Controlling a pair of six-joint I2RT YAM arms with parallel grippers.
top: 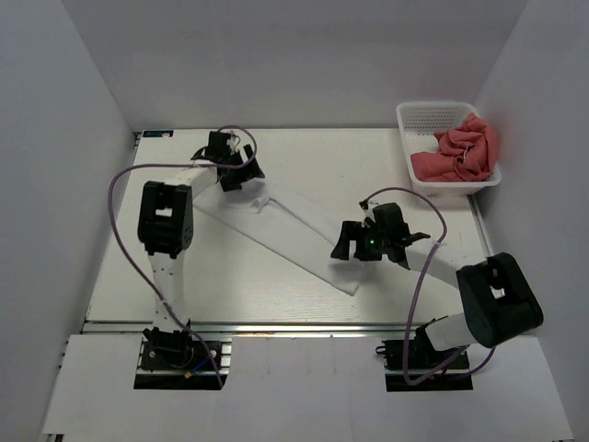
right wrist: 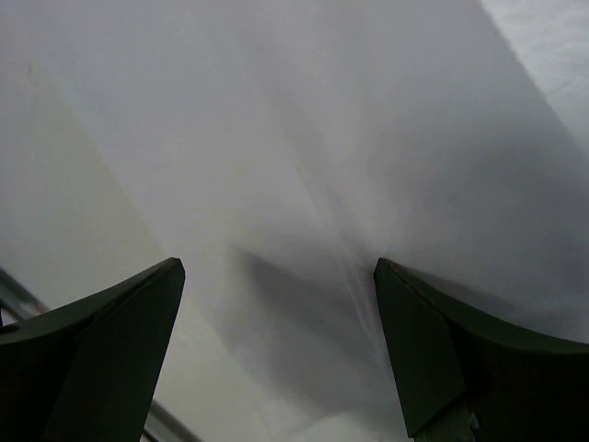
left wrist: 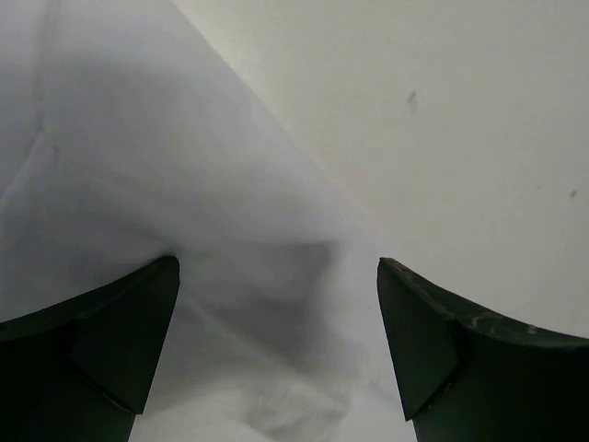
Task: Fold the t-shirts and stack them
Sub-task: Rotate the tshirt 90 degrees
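Mid-fold, the shirt [top: 299, 238] is laid as a diagonal strip. Left gripper [top: 241, 173] and right gripper [top: 348, 247] are poised, jaws parted, at its far and near ends; closure is judged next.

Even brightness, soft wrist-view blur

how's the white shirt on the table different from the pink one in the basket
The white shirt lies flat in a long diagonal strip; the pink shirt is a crumpled heap. The white shirt is on the table; the pink shirt sits in the basket at the far right. Their colours differ, white against pink-red. Both are soft cloth.
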